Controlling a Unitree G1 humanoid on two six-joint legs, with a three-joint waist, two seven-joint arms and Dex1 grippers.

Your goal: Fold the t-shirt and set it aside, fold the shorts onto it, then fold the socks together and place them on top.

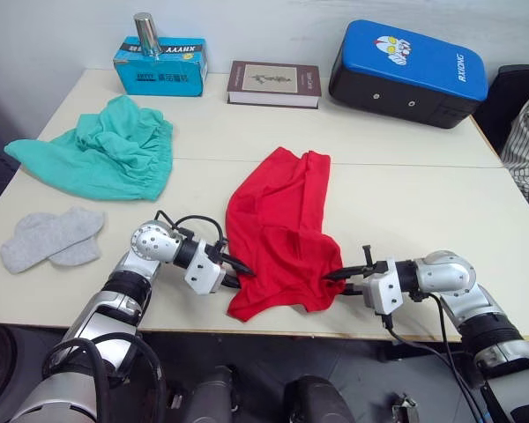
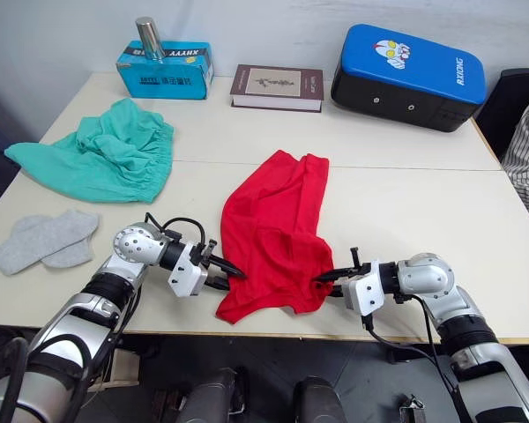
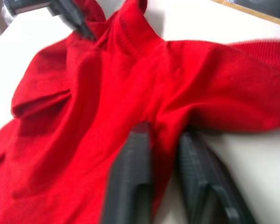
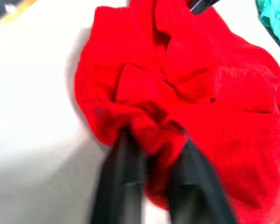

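Both arms stretched low and inward over the near edge of the table (image 1: 406,203). Left gripper (image 1: 238,272) pinching the near left edge of the crumpled red t-shirt (image 1: 278,225); right gripper (image 1: 335,275) clamped on a bunched fold at its near right edge. Teal shorts (image 1: 115,145) at far left, grey socks (image 1: 51,236) just in front of them.

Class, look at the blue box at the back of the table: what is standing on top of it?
A shiny metal cylinder stands upright on the blue box. The patch of the box top beneath the cylinder is covered and cannot be seen.
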